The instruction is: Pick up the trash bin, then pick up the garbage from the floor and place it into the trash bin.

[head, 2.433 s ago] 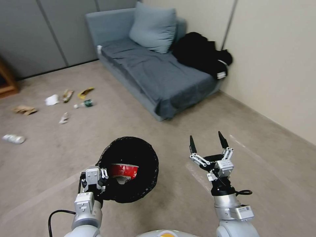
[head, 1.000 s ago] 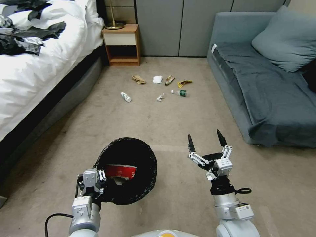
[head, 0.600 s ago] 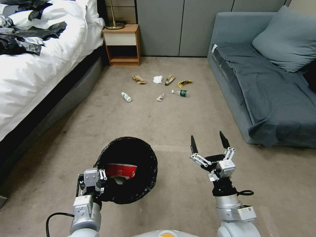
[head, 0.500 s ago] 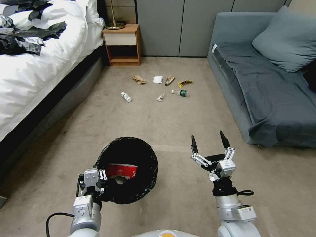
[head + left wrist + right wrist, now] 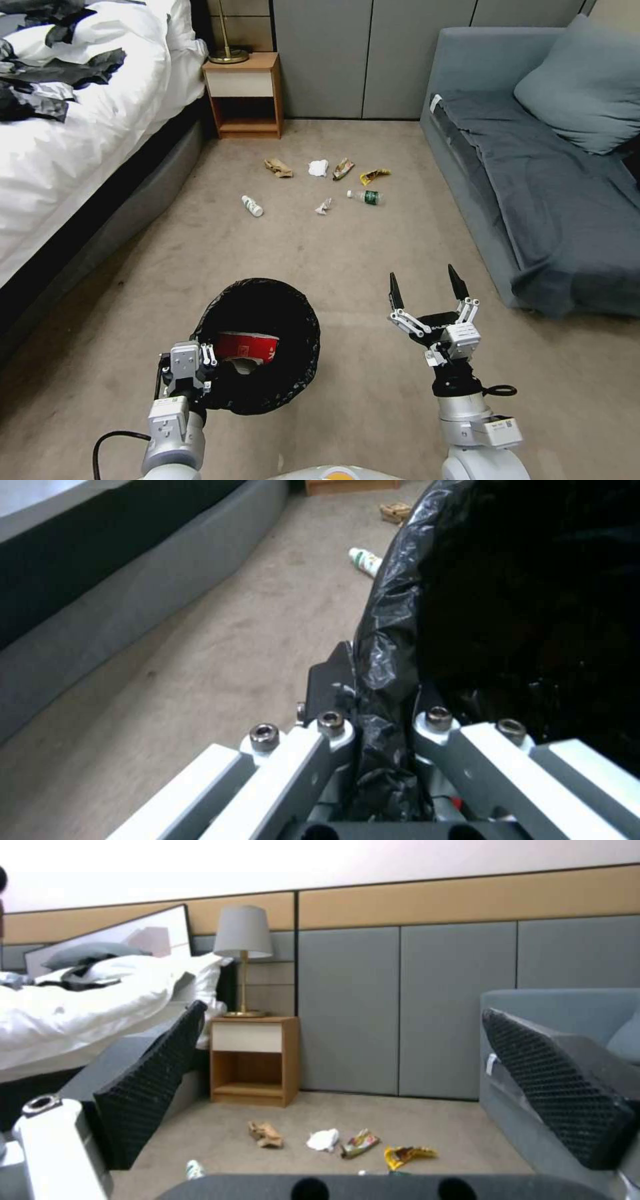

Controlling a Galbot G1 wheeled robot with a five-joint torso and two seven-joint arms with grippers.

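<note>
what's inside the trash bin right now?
In the head view, the trash bin, held at its rim by the left tool, contains a red-and-white paper carton lying near the bottom. The black liner hides anything beneath or beside it.

Head high, wrists low — litter (image 5: 319, 169) shared

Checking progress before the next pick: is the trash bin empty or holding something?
Holding something: a red-and-white carton lies inside the trash bin, which the left gripper grips by the rim.
</note>
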